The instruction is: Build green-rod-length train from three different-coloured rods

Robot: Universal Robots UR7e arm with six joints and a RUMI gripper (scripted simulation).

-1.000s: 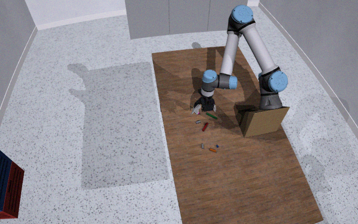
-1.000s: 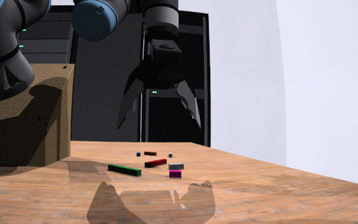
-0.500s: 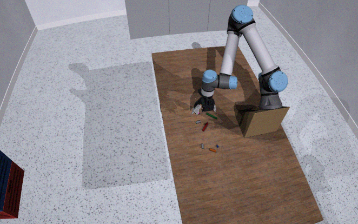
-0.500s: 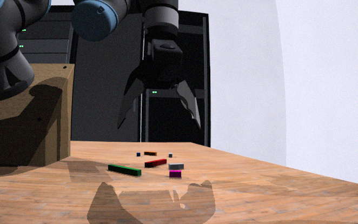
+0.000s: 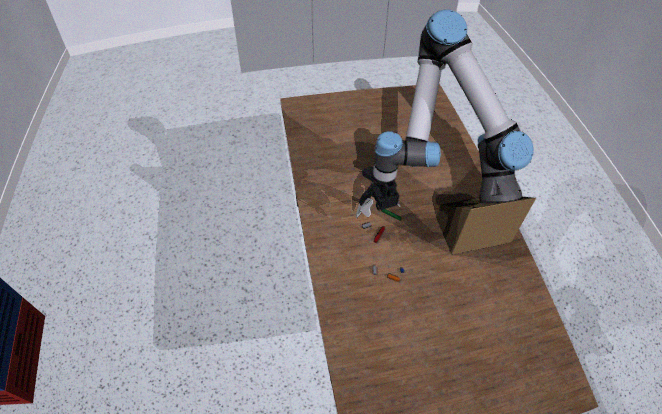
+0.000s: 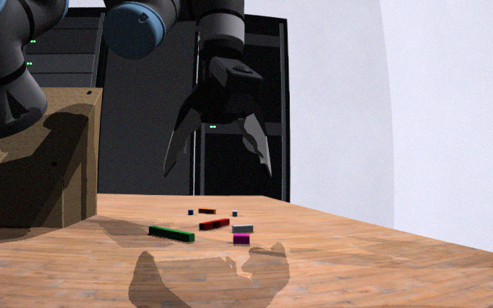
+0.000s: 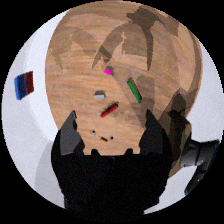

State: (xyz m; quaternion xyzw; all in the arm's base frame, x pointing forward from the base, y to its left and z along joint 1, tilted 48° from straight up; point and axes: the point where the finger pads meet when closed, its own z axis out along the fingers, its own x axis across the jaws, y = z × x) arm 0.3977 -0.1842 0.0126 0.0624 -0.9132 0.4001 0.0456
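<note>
My gripper (image 6: 217,172) is open and empty, hanging well above the wooden table near the rods; it also shows in the top view (image 5: 372,205). The green rod (image 6: 171,233) lies flat below it, to the left. A red rod (image 6: 214,224), a grey rod (image 6: 242,228) and a magenta rod (image 6: 241,239) lie close by, apart from each other. Farther off lie a blue rod (image 6: 191,212), an orange rod (image 6: 207,210) and a second grey rod (image 6: 234,213). In the wrist view the magenta rod (image 7: 108,71) and the green rod (image 7: 133,91) are ahead of the fingers. No rods touch end to end.
The arm's base stands on a brown box (image 5: 487,222) at the table's right side. The table's left edge (image 5: 305,240) runs close to the rods. A blue and red crate (image 5: 17,350) sits on the floor, far left.
</note>
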